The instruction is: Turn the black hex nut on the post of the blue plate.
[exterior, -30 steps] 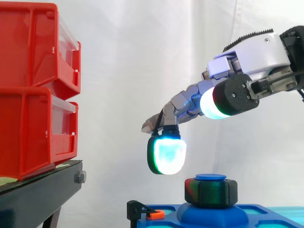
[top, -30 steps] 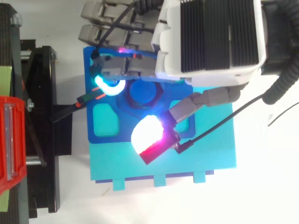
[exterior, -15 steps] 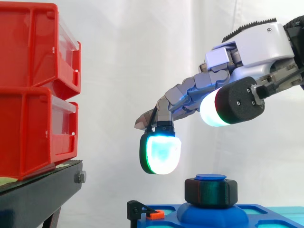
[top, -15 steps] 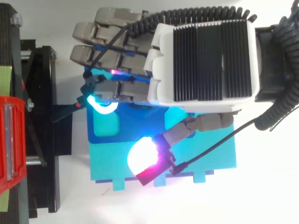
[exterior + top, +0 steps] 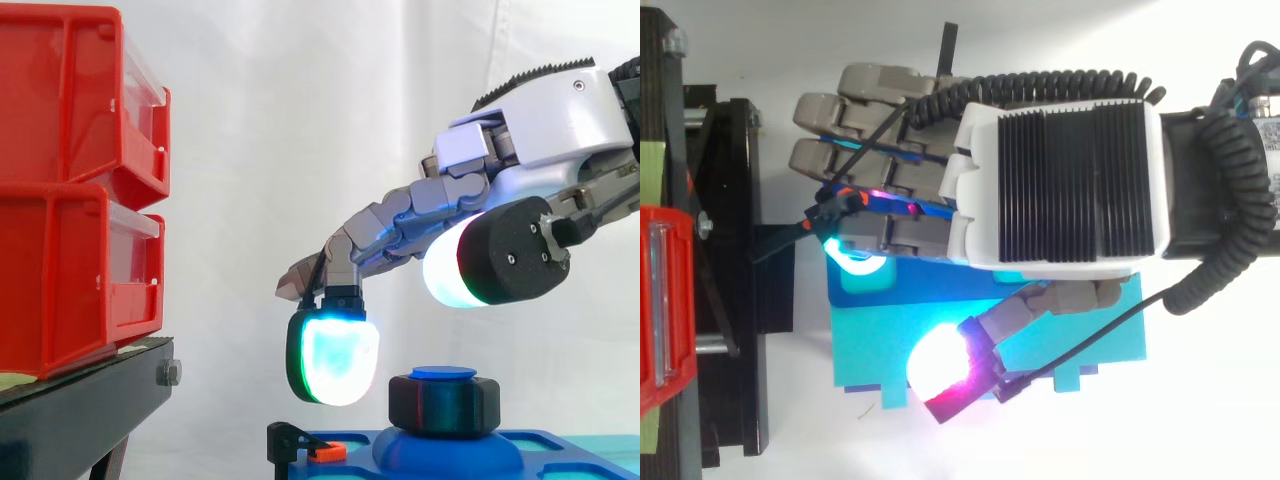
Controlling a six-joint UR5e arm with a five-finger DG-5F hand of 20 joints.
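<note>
The hand [image 5: 545, 120] is hovering over the blue plate [image 5: 545, 447] with its fingers loosely extended and only slightly bent, spread apart and holding nothing. The black hex nut [image 5: 445, 403] is sitting on the blue post [image 5: 443, 373], below the fingers and behind the gap between the cyan-green glowing fingertip [image 5: 332, 360] and the thumb pad [image 5: 478, 268]. In the side view that fingertip is hanging just beside the nut, on the side towards the red bins [image 5: 70, 190], with a clear gap showing between the pad and the nut. The thumb pad, glowing white with a red edge, is standing above the nut and a little towards the arm, well clear of it. Under the fingertip, a small black clip with an orange piece [image 5: 322, 452] is lying at the plate's edge. In the top view the hand is covering the post and nut, with the thumb reaching out over the cyan base [image 5: 1080, 350] beneath the plate. Beyond the fingertips, the bins are resting on the black stand [image 5: 90, 415].
</note>
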